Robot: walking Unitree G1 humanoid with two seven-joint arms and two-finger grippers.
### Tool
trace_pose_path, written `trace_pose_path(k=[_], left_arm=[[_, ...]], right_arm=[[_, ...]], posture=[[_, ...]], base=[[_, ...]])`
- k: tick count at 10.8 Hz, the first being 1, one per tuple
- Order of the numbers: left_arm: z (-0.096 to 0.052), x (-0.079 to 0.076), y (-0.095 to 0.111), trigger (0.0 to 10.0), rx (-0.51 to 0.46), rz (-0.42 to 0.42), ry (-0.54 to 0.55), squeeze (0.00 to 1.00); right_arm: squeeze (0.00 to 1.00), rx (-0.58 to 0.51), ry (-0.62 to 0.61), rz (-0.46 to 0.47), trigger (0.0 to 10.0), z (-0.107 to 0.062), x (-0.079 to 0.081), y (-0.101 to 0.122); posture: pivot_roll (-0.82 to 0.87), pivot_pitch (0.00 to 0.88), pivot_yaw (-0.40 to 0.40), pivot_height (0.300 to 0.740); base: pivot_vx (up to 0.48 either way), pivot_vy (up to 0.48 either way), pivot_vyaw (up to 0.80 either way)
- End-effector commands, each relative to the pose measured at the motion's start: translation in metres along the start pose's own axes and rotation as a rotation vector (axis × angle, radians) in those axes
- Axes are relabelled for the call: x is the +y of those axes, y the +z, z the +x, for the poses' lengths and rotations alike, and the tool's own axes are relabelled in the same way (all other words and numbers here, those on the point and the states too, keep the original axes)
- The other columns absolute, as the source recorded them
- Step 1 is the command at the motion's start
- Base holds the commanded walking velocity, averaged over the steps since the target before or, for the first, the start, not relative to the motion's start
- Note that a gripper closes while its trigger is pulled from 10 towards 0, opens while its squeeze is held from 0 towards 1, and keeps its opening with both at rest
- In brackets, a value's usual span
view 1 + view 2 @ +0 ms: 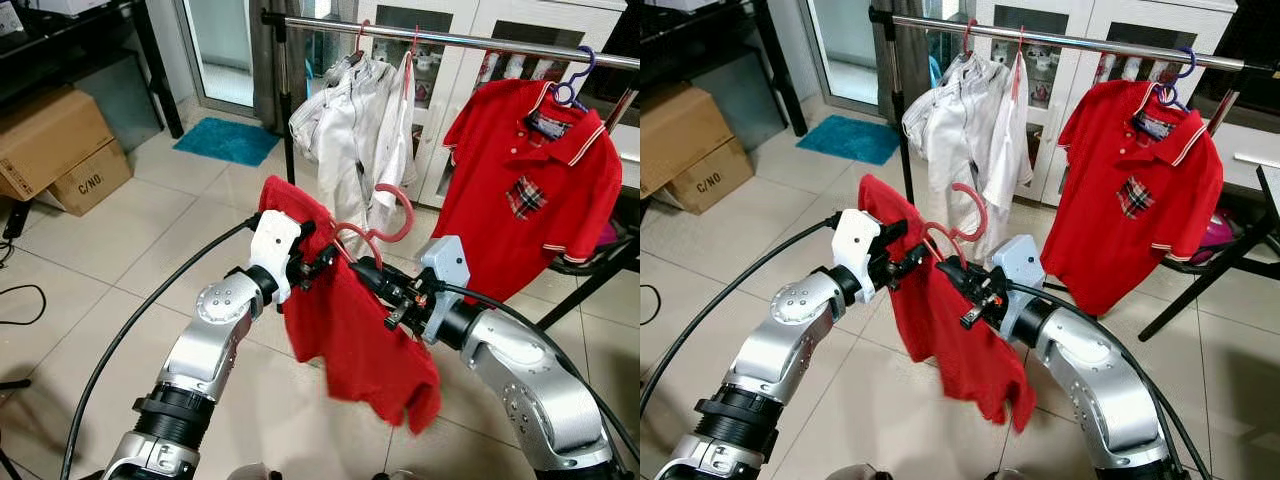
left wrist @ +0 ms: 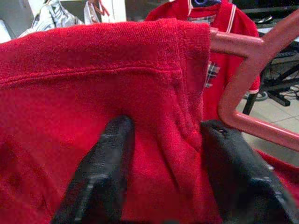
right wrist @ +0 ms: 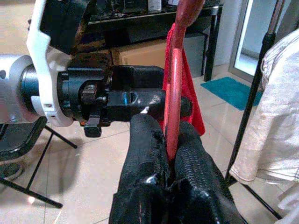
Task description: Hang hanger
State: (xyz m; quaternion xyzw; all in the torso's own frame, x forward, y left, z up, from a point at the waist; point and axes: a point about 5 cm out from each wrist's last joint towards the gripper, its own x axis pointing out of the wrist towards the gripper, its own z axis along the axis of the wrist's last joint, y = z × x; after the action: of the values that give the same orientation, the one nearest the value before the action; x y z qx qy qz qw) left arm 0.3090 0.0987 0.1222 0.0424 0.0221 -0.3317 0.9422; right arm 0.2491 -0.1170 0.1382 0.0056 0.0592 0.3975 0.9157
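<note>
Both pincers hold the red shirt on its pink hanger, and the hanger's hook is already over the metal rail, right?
No. The left eye view shows the pink plastic hanger hook below the metal rail, not over it. Only the right pincer holds the hanger, with the red shirt on it.

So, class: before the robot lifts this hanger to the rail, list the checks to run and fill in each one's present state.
1. Right gripper shut on the pink hanger: ok.
2. Left gripper pinching the red shirt near its shoulder: not ok; the fingers are open.
3. Shirt seated evenly on the hanger: not ok; most of it droops below the grippers.
4. Hook pointing up toward the rail: ok.
5. Free rail space between the white garments and the hung red polo: ok.
6. Rail within reach: cannot tell.
</note>
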Motion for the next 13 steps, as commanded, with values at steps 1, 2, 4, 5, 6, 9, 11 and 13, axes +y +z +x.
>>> trace_pose_path(k=[1,2,4,5,6,9,11,13], left_arm=[[0.001,0.004,0.005,0.0,-0.023,0.013,0.006,0.0],[0.002,0.004,0.005,0.0,-0.024,0.012,0.005,0.0],[0.002,0.003,0.005,0.0,-0.029,0.01,0.0,0.0],[0.002,0.003,0.005,0.0,-0.03,0.009,-0.002,0.0],[0.001,0.003,0.004,0.0,-0.029,0.008,-0.005,0.0],[-0.003,0.003,0.005,0.0,-0.029,0.005,-0.015,0.0],[-0.008,0.005,0.007,0.0,-0.03,0.009,-0.032,0.0],[-0.014,0.004,0.012,0.0,-0.022,0.035,-0.068,0.0]], right_arm=[[0.0,-0.034,0.04,-0.016,0.0,0.001,0.006,0.008],[0.0,-0.032,0.041,-0.018,0.0,0.0,0.005,0.008],[0.0,-0.029,0.041,-0.018,0.0,0.0,0.005,0.007],[0.0,-0.028,0.039,-0.018,0.0,-0.001,0.004,0.007],[0.0,-0.019,0.024,-0.023,0.0,0.0,0.003,0.006],[0.0,-0.007,-0.009,-0.041,0.0,0.0,-0.002,0.006],[0.0,0.006,-0.025,-0.055,0.0,-0.001,-0.005,0.005],[0.0,0.071,-0.073,-0.108,0.0,-0.002,-0.012,-0.001]], posture=[[-0.03,0.0,0.013,0.74],[-0.03,0.0,0.012,0.74],[-0.03,0.0,0.009,0.74],[-0.03,0.0,0.007,0.74],[-0.03,0.0,0.006,0.74],[-0.03,0.0,0.004,0.74],[-0.03,0.0,0.006,0.74],[-0.03,0.0,0.009,0.74]], base=[[0.0,0.0,0.0],[0.0,0.0,0.0],[0.0,0.0,0.0],[0.0,0.0,0.0],[0.0,0.0,0.0],[0.0,0.0,0.0],[0.0,0.0,0.0],[0.0,0.0,0.0]])
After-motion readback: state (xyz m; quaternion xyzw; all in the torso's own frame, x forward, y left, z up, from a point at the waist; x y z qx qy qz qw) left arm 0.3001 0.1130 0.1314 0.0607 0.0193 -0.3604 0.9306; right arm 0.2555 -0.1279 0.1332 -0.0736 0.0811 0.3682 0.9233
